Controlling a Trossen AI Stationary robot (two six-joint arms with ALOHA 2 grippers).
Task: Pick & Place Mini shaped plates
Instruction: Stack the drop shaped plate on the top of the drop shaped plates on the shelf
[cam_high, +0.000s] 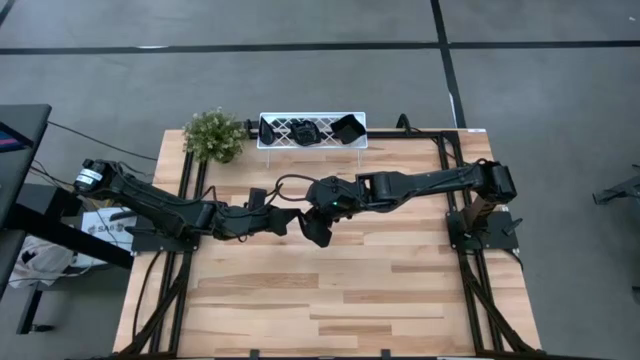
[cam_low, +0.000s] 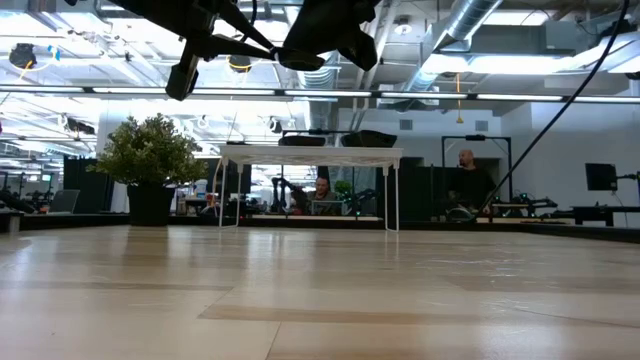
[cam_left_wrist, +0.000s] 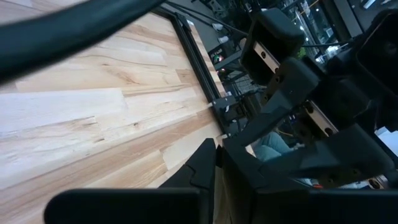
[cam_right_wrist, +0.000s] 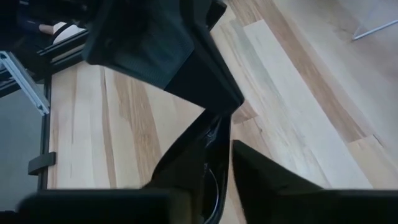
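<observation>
Over the bare wood table (cam_high: 350, 290), both grippers meet, left gripper (cam_high: 300, 222) pinching a black plate (cam_right_wrist: 208, 168), right gripper opening.

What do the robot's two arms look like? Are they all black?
Mostly, yes. Both are dark, jointed arms with black cables looping along them. The left arm has a silvery cap at its outer end. Each ends in two dark, wedge-shaped fingers.
</observation>
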